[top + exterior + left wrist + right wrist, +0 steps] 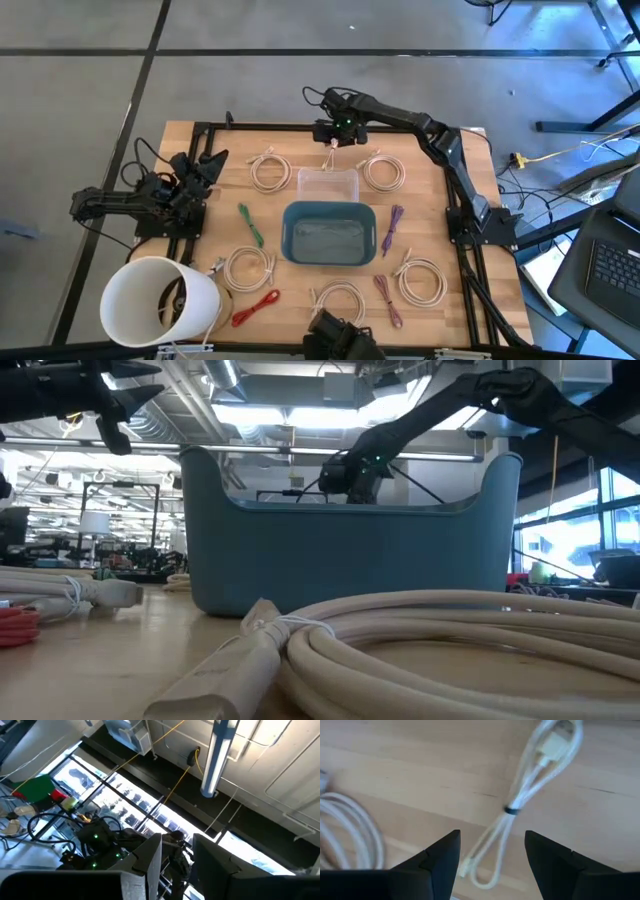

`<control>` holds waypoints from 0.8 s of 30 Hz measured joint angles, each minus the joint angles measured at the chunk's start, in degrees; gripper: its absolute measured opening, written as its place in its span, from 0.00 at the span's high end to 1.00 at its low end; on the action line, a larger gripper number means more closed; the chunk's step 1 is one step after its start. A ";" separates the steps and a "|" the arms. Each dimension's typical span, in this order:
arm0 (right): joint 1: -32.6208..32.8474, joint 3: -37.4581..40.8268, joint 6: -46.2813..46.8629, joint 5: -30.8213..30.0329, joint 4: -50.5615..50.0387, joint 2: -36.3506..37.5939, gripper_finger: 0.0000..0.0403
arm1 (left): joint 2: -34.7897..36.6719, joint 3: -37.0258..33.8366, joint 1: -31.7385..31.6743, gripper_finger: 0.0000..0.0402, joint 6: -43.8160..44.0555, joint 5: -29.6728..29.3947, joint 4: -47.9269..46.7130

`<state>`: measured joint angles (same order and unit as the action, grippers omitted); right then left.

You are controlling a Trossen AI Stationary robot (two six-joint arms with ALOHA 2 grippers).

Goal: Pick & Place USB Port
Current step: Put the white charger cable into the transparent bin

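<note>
Hovering over the far edge of the table (420, 210), the right gripper (333, 140) is standing with its two dark fingers (440, 862) spread apart and grasping nothing. Below it, in the right wrist view, a small white USB cable (520, 805) is lying flat on the bare wood, folded into a narrow loop and cinched at its middle by a dark tie, with a pale plug showing near one end. In the high view that cable is showing only as a pale sliver just past the clear tray (327, 184), too small to make out in detail.

Sitting at the table's middle, the blue bin (329, 234) is blocking most of the low view, so the right arm is appearing only above its rim and the cable is hidden behind it. A thick cream coil (430, 650) is filling the foreground there, cut off at the picture's edge.

Raised above the table's left edge, the left gripper (205, 168) is pointing up toward the ceiling in its own wrist view; its fingers (150, 862) are showing a gap with nothing between them. No writing or label is readable anywhere. A white bucket (160, 300) is lying near the front left corner, wholly in view.
</note>
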<state>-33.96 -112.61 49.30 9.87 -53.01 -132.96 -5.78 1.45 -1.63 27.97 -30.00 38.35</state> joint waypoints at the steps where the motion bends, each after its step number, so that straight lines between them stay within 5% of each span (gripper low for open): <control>1: 0.01 -0.01 0.04 -0.04 -0.23 -0.19 0.44 | 0.01 0.00 0.01 0.74 0.00 0.00 0.00; 14: 0.01 0.01 2.36 2.34 2.08 -3.24 0.46 | 0.00 0.00 0.00 0.74 -0.20 0.13 -0.04; 24: -2.77 0.01 4.26 12.67 0.74 -3.90 0.69 | 0.00 -0.02 0.02 0.74 -0.11 1.94 -0.07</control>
<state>-36.73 -112.60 53.56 22.53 -52.27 -136.86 -5.78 1.43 -1.61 27.86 -28.05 38.28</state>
